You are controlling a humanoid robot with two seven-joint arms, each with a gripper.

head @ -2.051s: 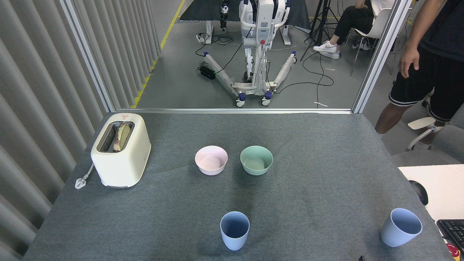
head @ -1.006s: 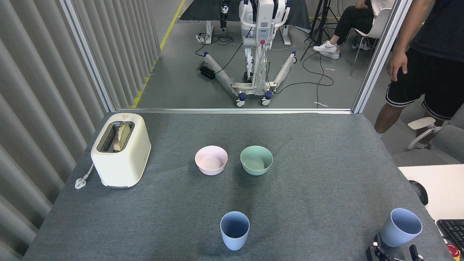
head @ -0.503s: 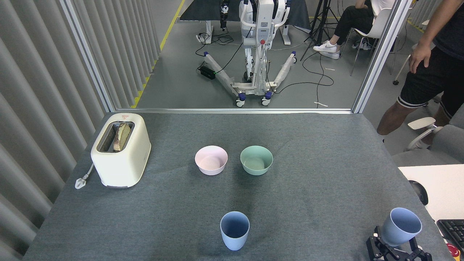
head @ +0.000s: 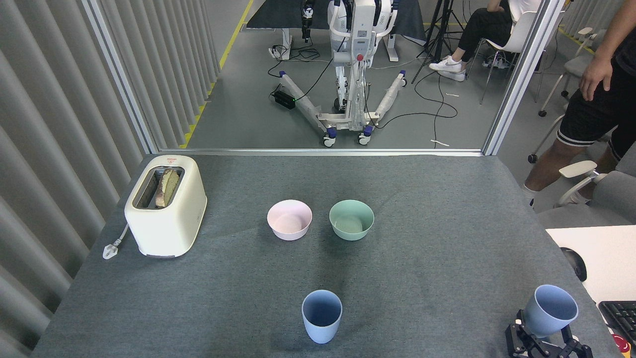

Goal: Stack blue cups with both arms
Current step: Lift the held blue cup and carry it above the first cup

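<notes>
**Robot's right gripper at a blue cup near the table's corner**

The right gripper (head: 542, 343) rises from the bottom right of the head view, its black jointed fingers (head: 517, 335) splayed on either side of the base of a pale blue cup (head: 549, 311) at the near right corner of the grey-covered table (head: 447, 238). The cup stands upright with its mouth facing up; the fingers look to be touching its lower wall, though whether they have closed firmly on it cannot be told from here. The second blue cup (head: 322, 315) stands upright and alone near the front middle of the table, well apart from the first. Behind it, a pink bowl (head: 289, 220) and a mint-green bowl (head: 351, 219) sit side by side, close but not touching. A cream toaster (head: 166, 205) with a slice of bread in its slot occupies the far left. A person (head: 591, 104) in black shorts stands beyond the table's right edge. The left gripper does not appear.
</notes>
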